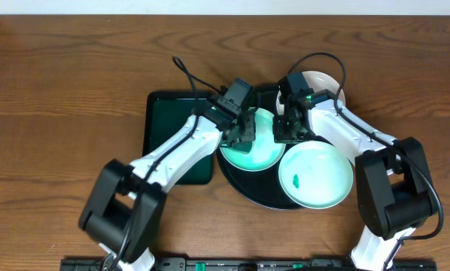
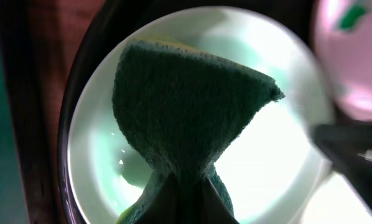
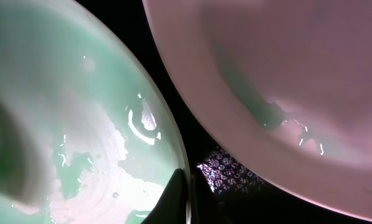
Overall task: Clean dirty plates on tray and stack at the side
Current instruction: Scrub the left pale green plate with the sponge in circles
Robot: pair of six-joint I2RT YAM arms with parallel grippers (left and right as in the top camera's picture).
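On the round black tray [image 1: 240,188] lie three plates. The left pale-mint plate [image 1: 256,156] is wet, with green smears [image 3: 71,171]. My left gripper [image 1: 244,134] hangs over it, shut on a dark green sponge [image 2: 186,106] that is held above this plate [image 2: 273,168]. My right gripper [image 1: 287,129] is shut on the same plate's right rim [image 3: 187,180]; one finger is inside, the other outside. The front right plate [image 1: 319,177] carries a small green smudge [image 1: 295,181]. A third white plate [image 1: 323,84] shows at the back, partly hidden by the right arm.
A rectangular dark green tray [image 1: 168,132] lies left of the black tray, partly under the left arm. Brown wooden table [image 1: 59,98] extends on all sides. In the right wrist view the back plate [image 3: 285,68] sits close beside the pinched rim.
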